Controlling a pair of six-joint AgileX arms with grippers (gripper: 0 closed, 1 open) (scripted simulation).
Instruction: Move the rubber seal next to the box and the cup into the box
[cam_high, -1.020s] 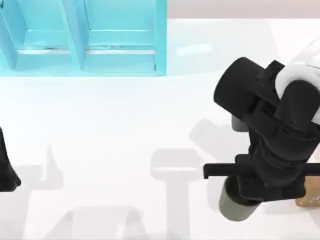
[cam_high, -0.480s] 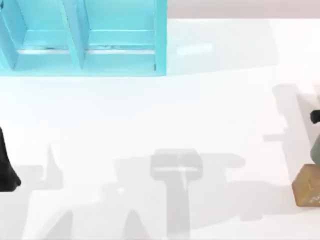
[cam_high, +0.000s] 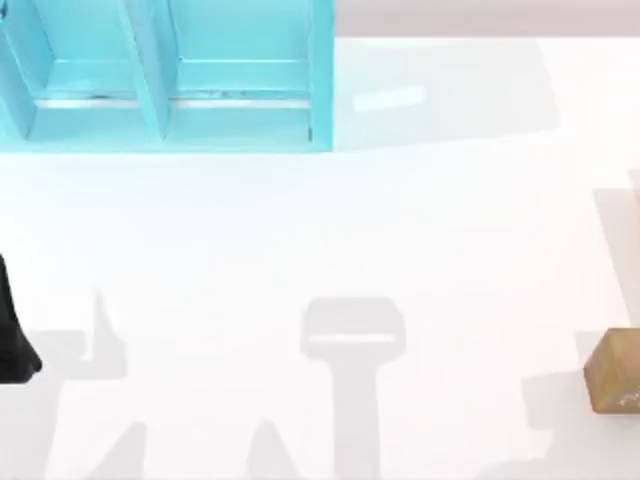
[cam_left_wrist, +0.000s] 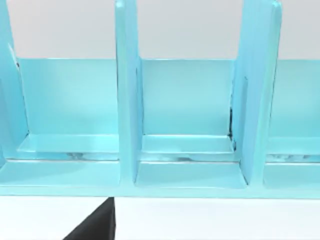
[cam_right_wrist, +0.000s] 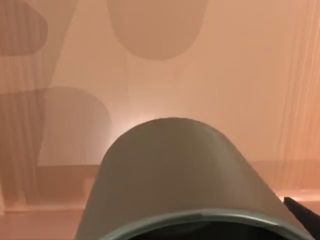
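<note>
Closest to us, the cup (cam_right_wrist: 172, 170) sits right before the right wrist camera, its rim toward the lens and a peach-coloured surface behind it. The right gripper clasps it. On the table (cam_high: 330, 250), the rubber seal (cam_high: 612, 371) lies at the near right edge, well apart from the box (cam_high: 320, 80). Our left arm (cam_high: 14, 340) rests parked at the left edge. We cannot tell the left gripper's state. Farthest off, the blue box stands at the far left, its compartments (cam_left_wrist: 187, 115) facing the left wrist camera.
</note>
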